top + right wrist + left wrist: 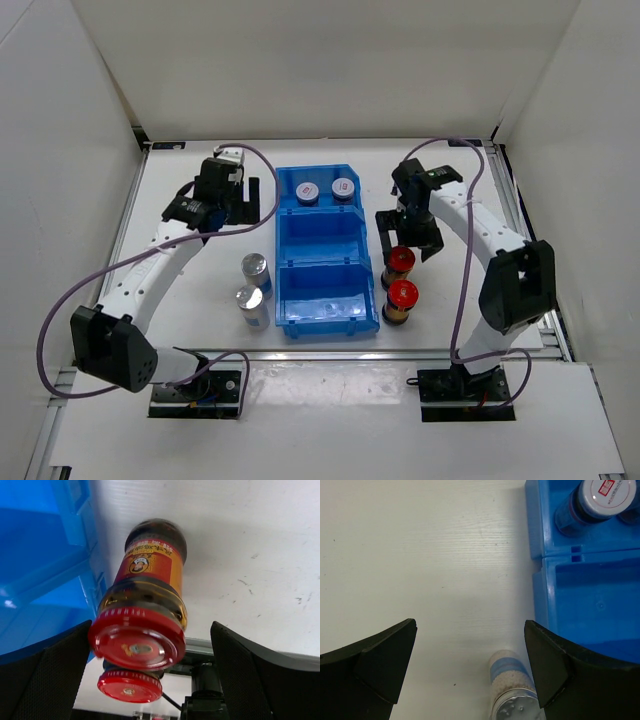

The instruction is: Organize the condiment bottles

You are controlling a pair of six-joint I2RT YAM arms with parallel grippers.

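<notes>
Two red-capped dark bottles [400,262] [401,296] stand right of the blue bin [325,315]. My right gripper [408,238] hangs open over the farther one. In the right wrist view that bottle [147,580] sits between the spread fingers, nearer the left one, with the second red cap [130,685] behind it. Two silver-capped bottles [256,268] [250,300] stand left of the bin. My left gripper [250,203] is open beyond them, empty; one silver-capped bottle [512,687] shows by its right finger. Two short grey-lidded bottles [307,192] [343,187] stand in the bin's far compartment.
The bin's middle and near compartments hold nothing. In the left wrist view the bin wall [540,595] runs close along the right finger. White walls enclose the table on three sides, and purple cables loop off both arms.
</notes>
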